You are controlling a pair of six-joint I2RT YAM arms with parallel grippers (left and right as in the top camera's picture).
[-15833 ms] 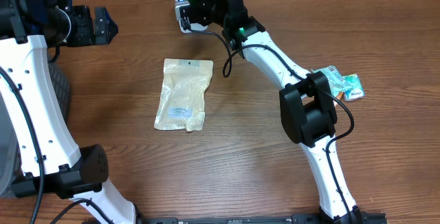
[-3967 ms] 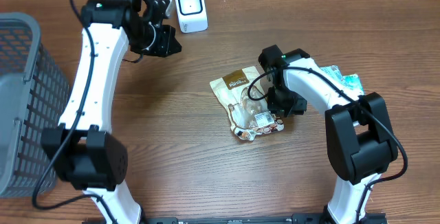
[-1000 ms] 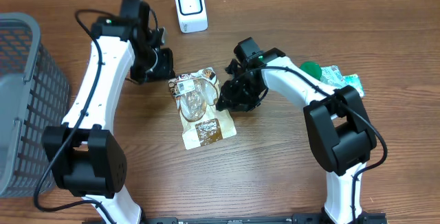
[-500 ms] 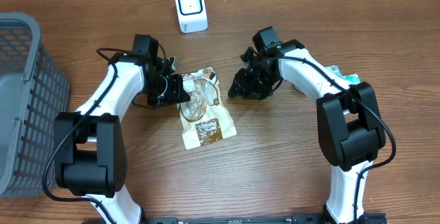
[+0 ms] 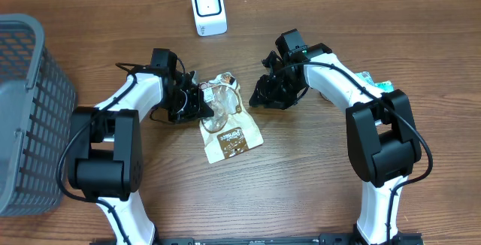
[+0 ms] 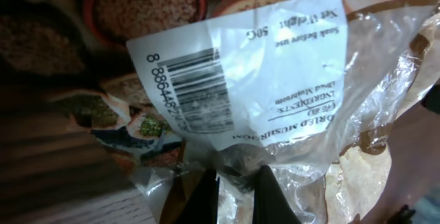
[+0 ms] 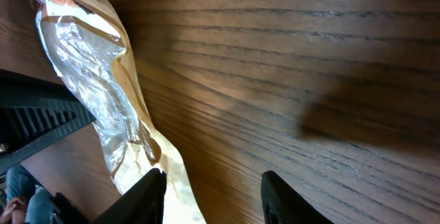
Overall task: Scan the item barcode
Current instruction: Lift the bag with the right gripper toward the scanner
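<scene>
The item is a clear and brown snack pouch (image 5: 230,135) lying on the table between the two arms. Its white barcode label (image 6: 189,90) faces the left wrist camera. My left gripper (image 5: 197,103) is shut on the pouch's crinkled clear edge (image 6: 237,161), its fingertips (image 6: 206,198) pinching the film. To the pouch's right, my right gripper (image 5: 260,96) stands open just off the edge, with bare wood between its fingers (image 7: 148,195). The pouch (image 7: 103,107) shows at the left of the right wrist view. The white scanner (image 5: 209,9) stands at the back of the table.
A grey mesh basket (image 5: 30,110) fills the left edge of the table. A few small green and white packets (image 5: 373,87) lie at the right behind my right arm. A cardboard wall runs along the back.
My left gripper came down from the pouch's upper left and closed on its edge; the pouch turned slightly. My right gripper drew back to the right, away from the pouch.
</scene>
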